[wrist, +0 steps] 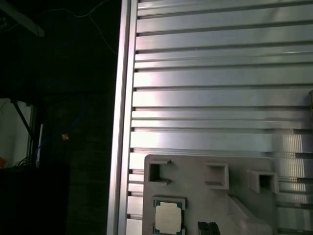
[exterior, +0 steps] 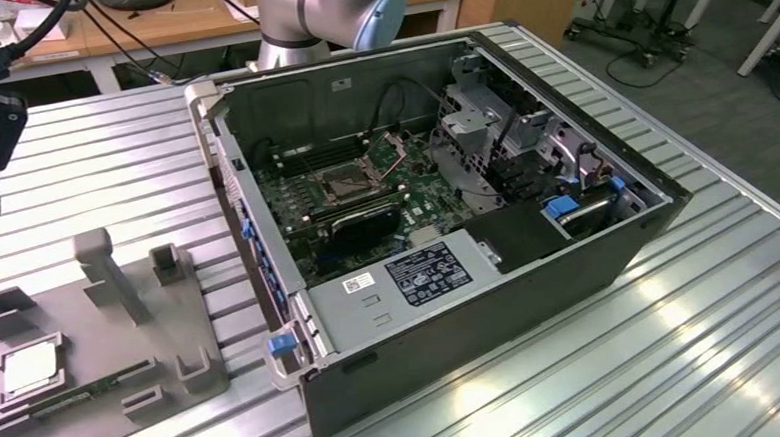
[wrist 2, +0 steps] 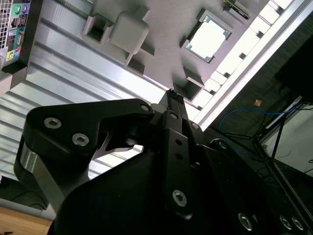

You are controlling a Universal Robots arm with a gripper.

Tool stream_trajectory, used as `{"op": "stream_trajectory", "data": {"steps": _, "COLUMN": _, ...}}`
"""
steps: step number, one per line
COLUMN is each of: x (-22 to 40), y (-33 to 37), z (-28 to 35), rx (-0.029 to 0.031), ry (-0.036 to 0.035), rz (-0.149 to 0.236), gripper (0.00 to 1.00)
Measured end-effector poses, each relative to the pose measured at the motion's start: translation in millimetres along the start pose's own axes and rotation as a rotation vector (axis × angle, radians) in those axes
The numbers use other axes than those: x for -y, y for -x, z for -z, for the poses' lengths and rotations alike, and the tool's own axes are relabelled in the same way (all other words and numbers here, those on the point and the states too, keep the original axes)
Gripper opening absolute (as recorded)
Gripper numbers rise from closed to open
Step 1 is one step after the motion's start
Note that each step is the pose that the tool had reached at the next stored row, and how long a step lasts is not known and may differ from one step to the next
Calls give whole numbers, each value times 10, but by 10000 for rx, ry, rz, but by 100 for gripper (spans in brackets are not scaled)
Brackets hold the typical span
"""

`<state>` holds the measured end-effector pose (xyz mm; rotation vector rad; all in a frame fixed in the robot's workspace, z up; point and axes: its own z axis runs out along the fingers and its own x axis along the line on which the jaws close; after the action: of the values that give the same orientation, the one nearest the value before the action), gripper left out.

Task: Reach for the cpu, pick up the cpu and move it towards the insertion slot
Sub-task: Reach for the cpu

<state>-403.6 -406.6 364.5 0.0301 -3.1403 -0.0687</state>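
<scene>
Silvery-white square metal-faced cpu [wrist: 168,218] lying flat in a recess of the grey plastic tray [exterior: 116,333] on the slatted aluminium worktop [exterior: 120,163]. Looks light, stiff, fragile, slick on top; best pinched on opposite edges. Well apart from the black gripper [wrist 2: 173,95], hanging above the worktop. Gripper shut; nothing seen held.

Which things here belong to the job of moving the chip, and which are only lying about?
Belong to the job: cpu, insertion slot, gripper.
Only lying about: grey tray under the cpu, green memory stick, computer case, slatted table.
</scene>
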Motion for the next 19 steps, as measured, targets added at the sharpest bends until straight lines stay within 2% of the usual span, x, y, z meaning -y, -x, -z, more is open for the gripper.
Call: {"op": "stream_trajectory", "data": {"steps": 19, "x": -1, "y": -62, "z": -4, "rx": 0, "ry": 0, "rz": -1, "gripper": 11}}
